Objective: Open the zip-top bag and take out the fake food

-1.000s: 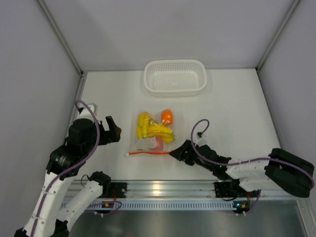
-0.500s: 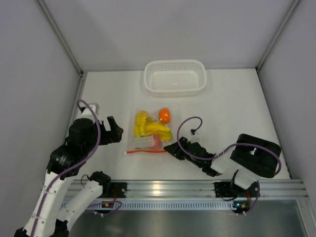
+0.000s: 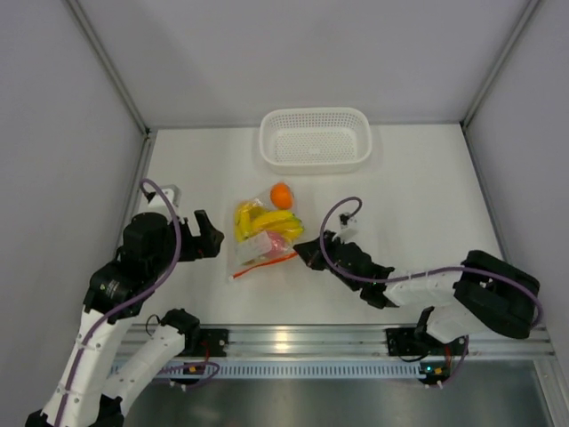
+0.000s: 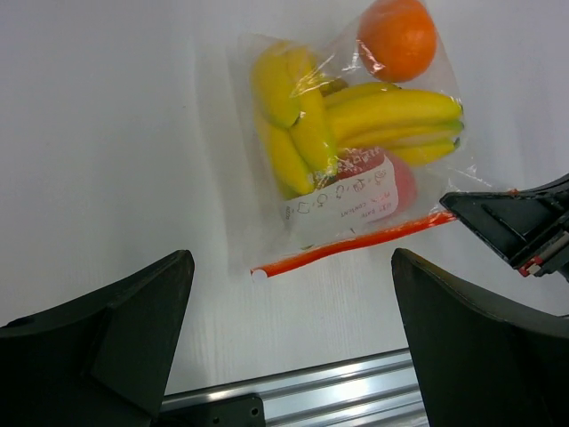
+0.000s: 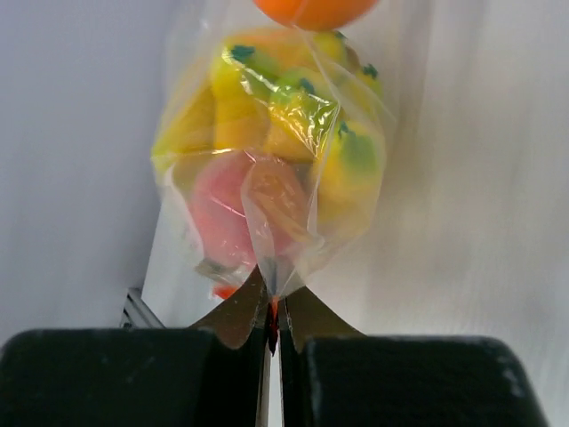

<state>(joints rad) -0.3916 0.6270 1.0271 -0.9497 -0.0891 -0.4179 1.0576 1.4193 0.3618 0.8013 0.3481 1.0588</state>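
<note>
The zip-top bag (image 3: 260,235) lies on the table's middle, a clear pouch with an orange-red zip strip (image 4: 347,248) along its near edge. Inside is the fake food: yellow banana bunches (image 4: 293,116), a pink peach (image 5: 218,218) and an orange fruit (image 3: 281,195) at the far end. My right gripper (image 5: 274,316) is shut on the strip's right end, with the plastic bunched up between its jaws. To the bag's left, my left gripper (image 3: 209,237) stands open and holds nothing, a short way from the strip's left end.
A white perforated basket (image 3: 315,138) stands at the back of the table, beyond the bag. An aluminium rail (image 4: 356,391) runs along the near edge. Grey walls close in both sides.
My right gripper has shut on the strip's right end and pushed forward. The bag has slid away and leftward, and its strip now lies tilted. The left arm has barely moved.
</note>
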